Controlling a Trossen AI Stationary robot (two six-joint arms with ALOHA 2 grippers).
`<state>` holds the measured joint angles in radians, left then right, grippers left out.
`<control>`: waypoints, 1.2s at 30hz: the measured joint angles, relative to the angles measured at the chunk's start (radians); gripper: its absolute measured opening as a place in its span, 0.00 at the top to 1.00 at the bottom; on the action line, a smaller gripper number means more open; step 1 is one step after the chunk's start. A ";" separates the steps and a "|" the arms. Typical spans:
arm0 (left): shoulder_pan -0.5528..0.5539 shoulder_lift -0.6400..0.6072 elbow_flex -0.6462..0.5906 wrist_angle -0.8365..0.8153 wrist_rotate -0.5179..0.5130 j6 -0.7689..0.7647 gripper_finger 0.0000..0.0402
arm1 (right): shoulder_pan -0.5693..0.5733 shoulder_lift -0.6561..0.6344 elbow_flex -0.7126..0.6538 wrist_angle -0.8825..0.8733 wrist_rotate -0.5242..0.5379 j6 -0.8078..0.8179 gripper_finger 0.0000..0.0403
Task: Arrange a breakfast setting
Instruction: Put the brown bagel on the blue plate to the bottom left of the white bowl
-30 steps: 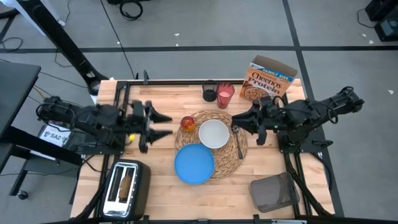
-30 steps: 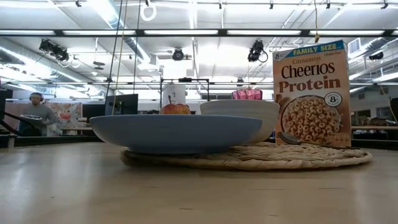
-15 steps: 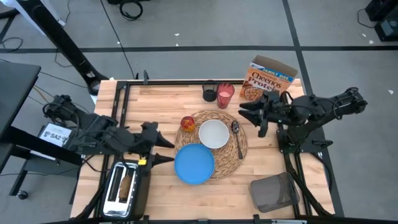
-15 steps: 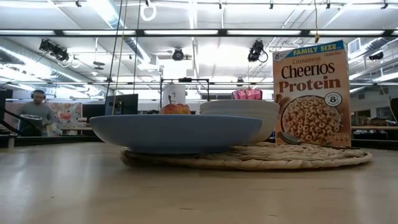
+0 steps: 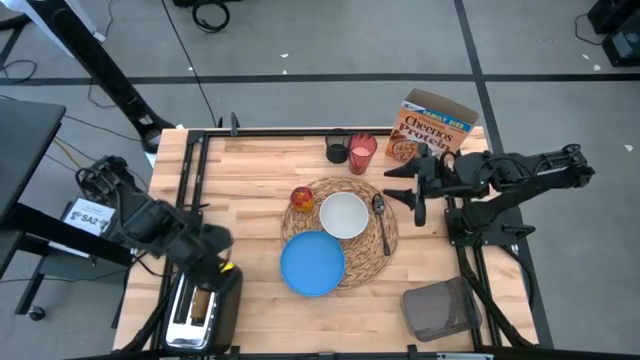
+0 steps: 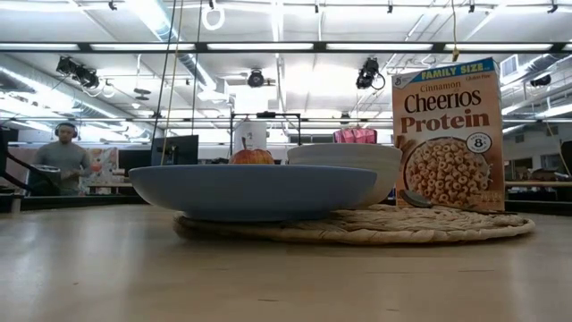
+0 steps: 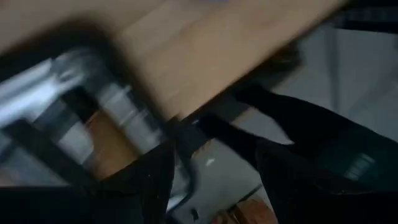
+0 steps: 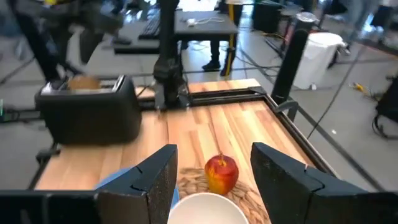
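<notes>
High view: left tool (image 5: 212,262) hovering over toaster (image 5: 203,305) at near-left bench corner, fingers' state unclear | right tool (image 8: 212,180) spread wide, empty, right of mat (image 5: 385,232) | plate (image 5: 312,263), bowl (image 5: 344,215), apple (image 5: 301,198), spoon (image 5: 381,216) sitting on mat | toast (image 5: 202,301) sitting in toaster

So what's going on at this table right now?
A two-armed robot is laying out breakfast. The round woven straw placemat carries a blue plate, white bowl, metal spoon and red-yellow apple. The left gripper hovers over the silver toaster with its toast slice; the right gripper, open, waits beside the orange Cheerios box.
</notes>
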<state>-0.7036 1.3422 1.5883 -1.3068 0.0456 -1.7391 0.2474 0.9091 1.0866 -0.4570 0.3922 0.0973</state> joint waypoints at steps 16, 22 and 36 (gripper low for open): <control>-0.136 -0.001 -0.217 0.018 0.082 -0.415 0.43 | 0.000 -0.075 0.000 -0.085 -0.099 -0.049 0.48; -0.158 0.000 -0.280 0.071 0.151 -0.445 0.43 | 0.000 -0.092 0.000 -0.085 -0.103 -0.034 0.48; -0.170 0.000 -0.300 0.194 0.177 -0.468 0.48 | 0.000 -0.098 0.000 -0.122 -0.125 -0.021 0.48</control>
<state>-0.8734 1.3418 1.2881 -1.1128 0.2221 -2.2074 0.2474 0.8108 1.0866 -0.5792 0.2670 0.0759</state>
